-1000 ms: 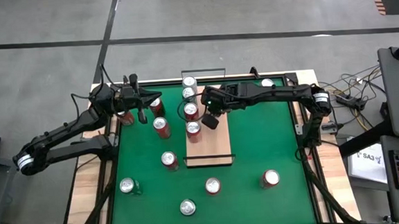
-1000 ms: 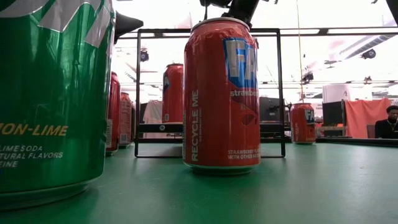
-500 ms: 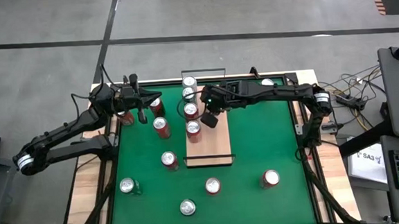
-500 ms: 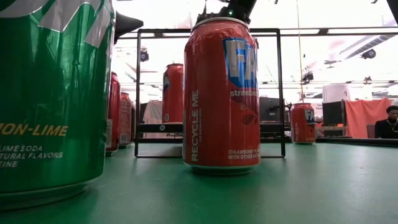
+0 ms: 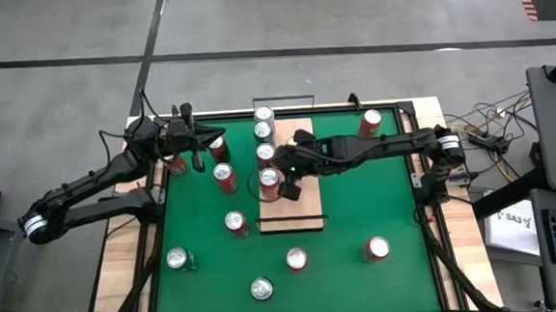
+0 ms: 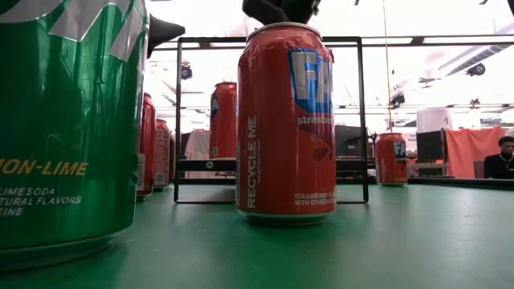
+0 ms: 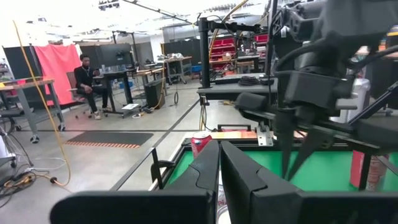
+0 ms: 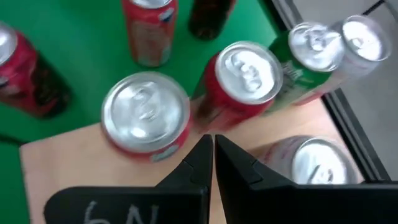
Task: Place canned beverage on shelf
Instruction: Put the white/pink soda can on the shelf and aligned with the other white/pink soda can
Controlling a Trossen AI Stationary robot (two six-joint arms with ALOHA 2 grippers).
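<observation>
Our left gripper waits at the worktop's far-left corner, fingers clenched, empty. Mid-worktop, our shelf carries four cans in a row. Our right gripper hovers beside the nearest, fingers clenched, empty, probably just clear of it.
</observation>
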